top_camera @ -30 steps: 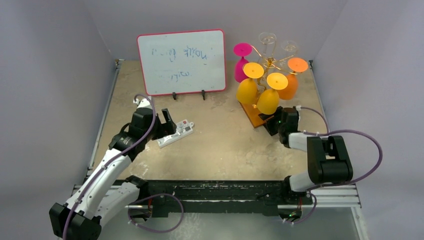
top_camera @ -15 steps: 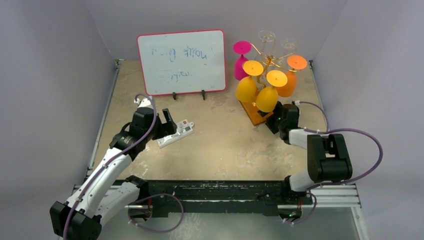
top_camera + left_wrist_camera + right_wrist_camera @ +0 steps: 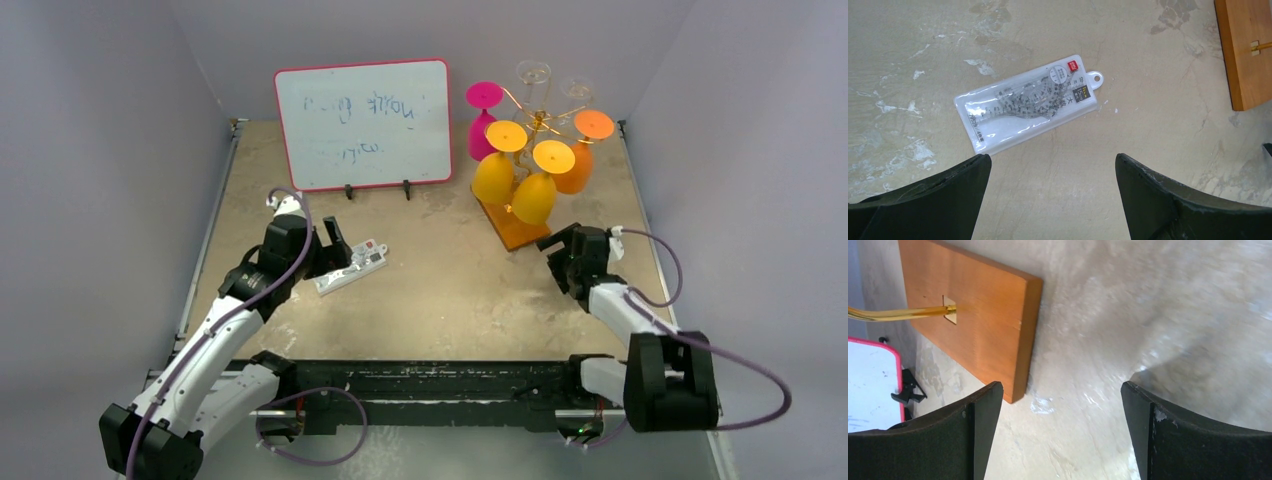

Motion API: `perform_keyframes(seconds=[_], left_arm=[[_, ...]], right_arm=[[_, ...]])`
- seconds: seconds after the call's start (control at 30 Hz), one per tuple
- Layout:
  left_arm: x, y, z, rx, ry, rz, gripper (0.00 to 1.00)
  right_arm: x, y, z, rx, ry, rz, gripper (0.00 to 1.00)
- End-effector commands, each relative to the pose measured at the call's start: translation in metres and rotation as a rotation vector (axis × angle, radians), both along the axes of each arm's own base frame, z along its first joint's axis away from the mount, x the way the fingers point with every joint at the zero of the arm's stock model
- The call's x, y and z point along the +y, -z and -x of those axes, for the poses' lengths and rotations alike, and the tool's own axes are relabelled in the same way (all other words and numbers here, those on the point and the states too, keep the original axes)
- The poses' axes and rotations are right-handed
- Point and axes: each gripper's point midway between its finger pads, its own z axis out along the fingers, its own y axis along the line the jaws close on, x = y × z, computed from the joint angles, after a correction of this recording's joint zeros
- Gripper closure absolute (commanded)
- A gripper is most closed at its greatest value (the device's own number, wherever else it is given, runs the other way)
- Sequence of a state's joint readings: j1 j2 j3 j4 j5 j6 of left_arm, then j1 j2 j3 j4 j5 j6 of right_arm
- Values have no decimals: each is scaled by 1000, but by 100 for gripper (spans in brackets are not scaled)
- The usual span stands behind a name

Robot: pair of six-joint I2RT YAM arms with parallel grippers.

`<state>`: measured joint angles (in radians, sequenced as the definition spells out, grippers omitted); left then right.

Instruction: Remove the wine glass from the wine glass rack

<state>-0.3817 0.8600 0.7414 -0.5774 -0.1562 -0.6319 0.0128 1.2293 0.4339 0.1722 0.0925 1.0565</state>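
Observation:
The wine glass rack (image 3: 540, 125), gold wire on an orange-brown wooden base (image 3: 512, 229), stands at the back right. Several wine glasses hang on it upside down: a pink one (image 3: 482, 130), two yellow ones (image 3: 493, 176) (image 3: 535, 198), an orange one (image 3: 577, 168) and two clear ones behind (image 3: 534, 79). My right gripper (image 3: 556, 245) is low over the table just near-right of the base, open and empty. Its wrist view shows the base (image 3: 973, 315) and gold stem (image 3: 893, 314) ahead of the open gripper (image 3: 1060, 390). My left gripper (image 3: 335, 250) (image 3: 1053, 160) hovers open at mid-left.
A red-framed whiteboard (image 3: 363, 122) stands at the back centre. A white plastic packet (image 3: 352, 270) (image 3: 1028, 102) lies on the table just in front of my left gripper. Grey walls close in the left, right and back sides.
My right arm has drawn back from the rack's base toward the near right, and its jaws have spread wider. The left arm and the glasses have not moved.

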Motion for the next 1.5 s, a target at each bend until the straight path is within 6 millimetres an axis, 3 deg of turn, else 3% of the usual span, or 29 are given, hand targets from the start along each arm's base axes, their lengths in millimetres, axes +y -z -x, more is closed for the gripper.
perform_keyframes(seconds=[0.0,0.17,0.3,0.5,0.57,0.7,0.77,0.87,0.97,1.03,1.13,1.23,1.33,1.47], left_arm=[[4,-16,-8,-70,-16,-6,5],[5,-14,-9,-65,-28,-10,4],[-11,-8,-12,-69,31,46,5],[-81,9,-25,-10,230,315,9],[-85,22,-35,17,192,294,12],[-121,27,-37,19,280,281,12],[-131,41,-36,53,303,213,12],[-113,77,-39,115,207,106,15],[-102,94,-42,126,159,55,15],[-94,100,-43,137,142,1,15],[-64,106,-50,156,36,-102,14],[-43,111,-55,187,-10,-48,14],[-17,118,-57,215,-80,-68,13],[-2,119,-57,231,-137,-107,13]], right_arm=[[-21,-8,31,45,126,39,9],[-30,-51,51,-27,165,67,9],[-31,-92,67,-108,141,92,9],[-34,-160,92,-254,110,146,10],[-48,-192,96,-333,127,250,12],[-49,-237,103,-394,75,328,11],[-49,-261,102,-416,36,380,8],[-24,-298,88,-508,-194,473,6],[-15,-307,74,-461,-267,463,6],[-18,-305,66,-402,-266,466,7],[-25,-305,53,-346,-238,475,7],[-33,-314,40,-337,-204,505,8],[-29,-325,26,-361,-222,490,7],[-28,-335,14,-389,-239,459,6]])
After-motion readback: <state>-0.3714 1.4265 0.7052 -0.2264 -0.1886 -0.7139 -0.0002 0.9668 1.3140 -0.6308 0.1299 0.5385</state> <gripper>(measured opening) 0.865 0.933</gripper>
